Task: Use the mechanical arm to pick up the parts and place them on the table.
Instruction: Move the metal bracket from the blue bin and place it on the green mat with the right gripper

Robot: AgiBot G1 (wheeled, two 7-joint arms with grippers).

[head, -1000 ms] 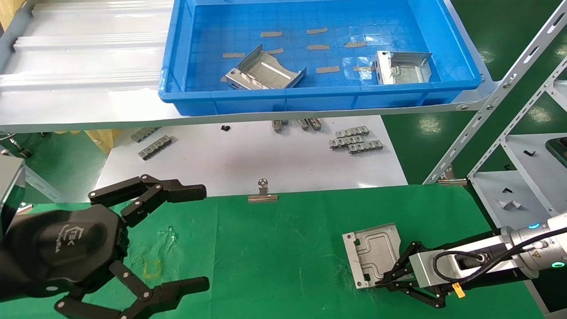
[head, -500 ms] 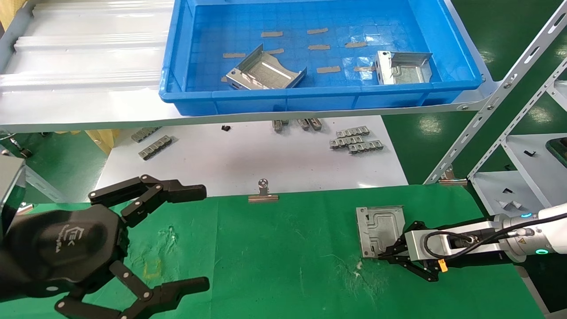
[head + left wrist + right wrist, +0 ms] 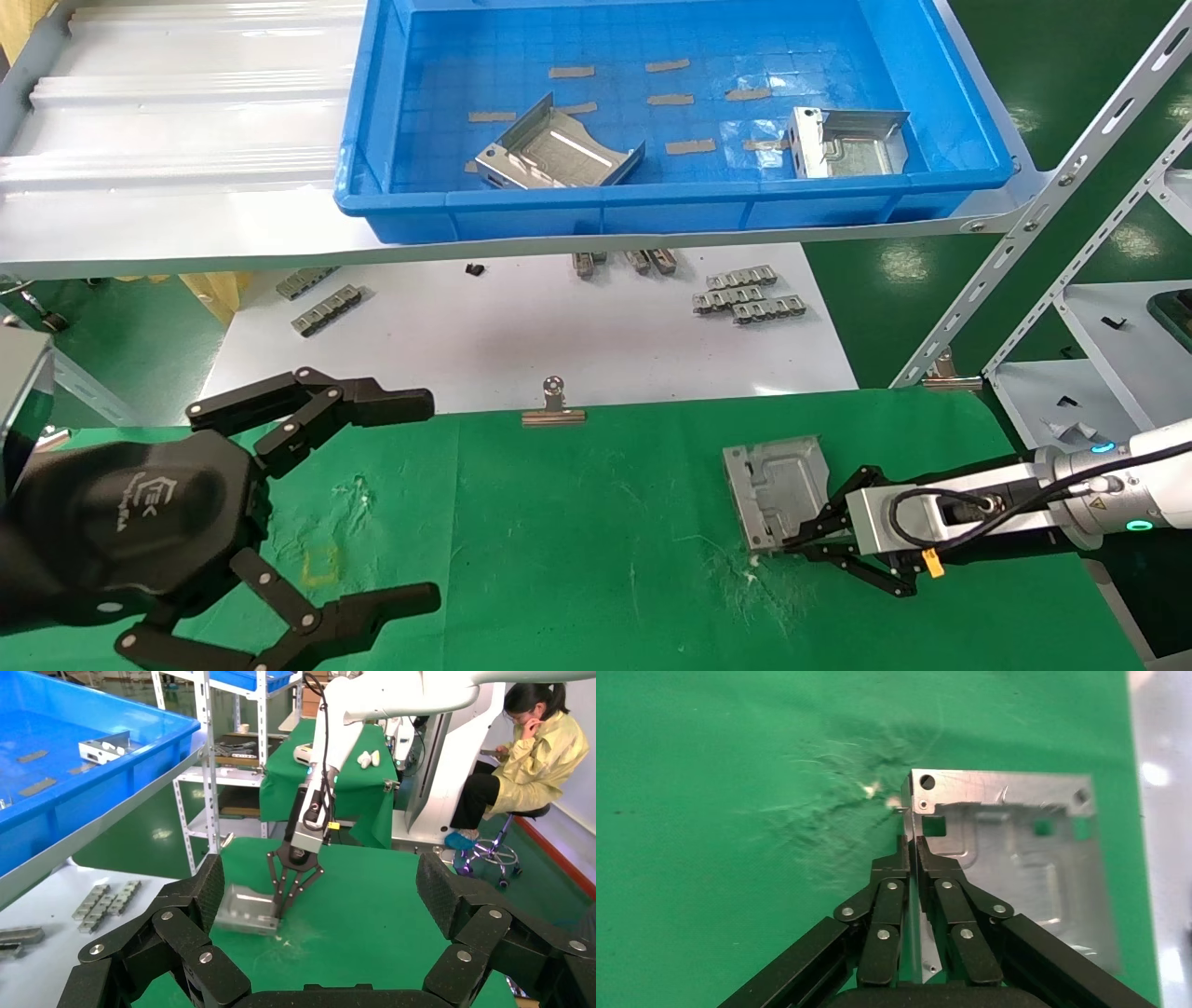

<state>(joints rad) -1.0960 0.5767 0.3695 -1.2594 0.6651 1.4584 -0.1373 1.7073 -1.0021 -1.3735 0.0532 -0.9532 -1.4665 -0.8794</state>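
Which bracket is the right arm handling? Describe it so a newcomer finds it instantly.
Start at the green-clothed table, near its right end. There the right gripper is shut on the flange of one silver part. Unlike the two brackets in the blue bin on the shelf, it alone is down at the cloth.

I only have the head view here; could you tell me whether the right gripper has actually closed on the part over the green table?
Observer: Yes. In the right wrist view the right gripper is shut on the part's upright side flange.
Operator: Is the part resting flat?
Observer: No. The left wrist view shows it tilted, its lower edge about at the table.
Operator: And the left gripper?
Observer: The left gripper is open, holding nothing.
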